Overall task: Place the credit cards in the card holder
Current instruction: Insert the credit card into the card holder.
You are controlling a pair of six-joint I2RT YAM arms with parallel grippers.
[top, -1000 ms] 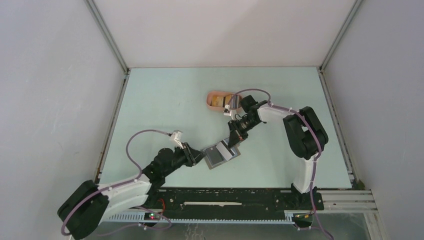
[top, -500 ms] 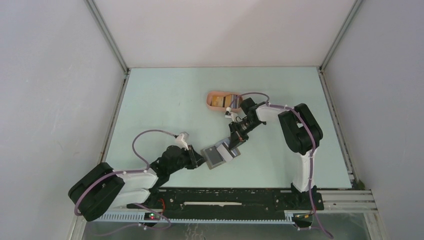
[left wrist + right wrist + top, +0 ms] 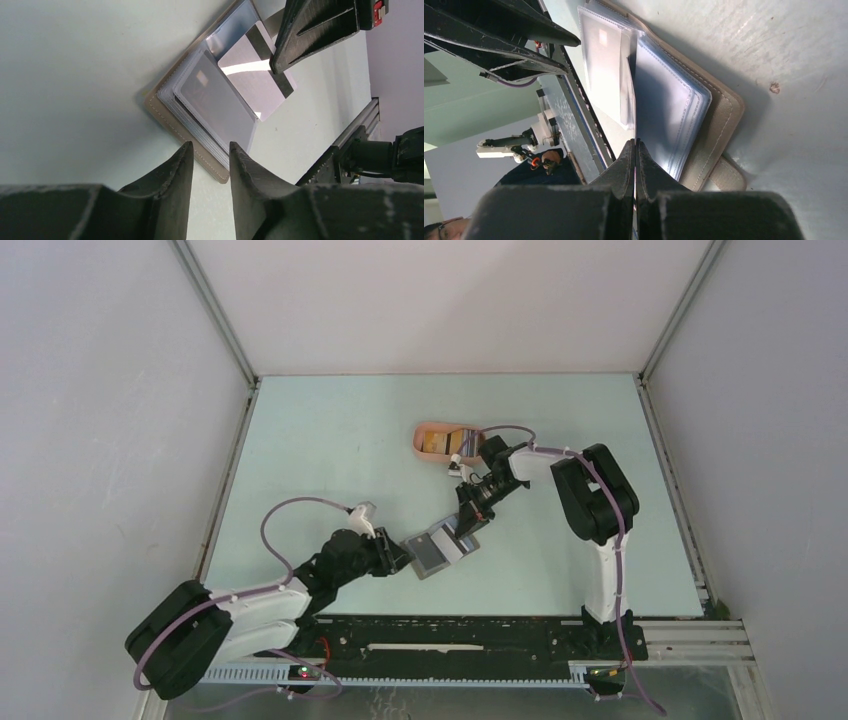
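Right now the open grey folding card holder (image 3: 437, 552) lies on the pale green surface (image 3: 330, 440), at 6 o'clock from its middle. My right gripper (image 3: 466, 528) is clenched on a silver dark-striped card (image 3: 252, 75), angling it into the clear sleeves from 1 o'clock. My left gripper (image 3: 209, 150) stands parted at the holder's 9 o'clock edge, grasping nothing. One pale card (image 3: 215, 102) looks sleeved; other cards (image 3: 434, 445) wait in the salmon-pink oval tray (image 3: 421, 432) at 12 o'clock, so I judge plenty remains.
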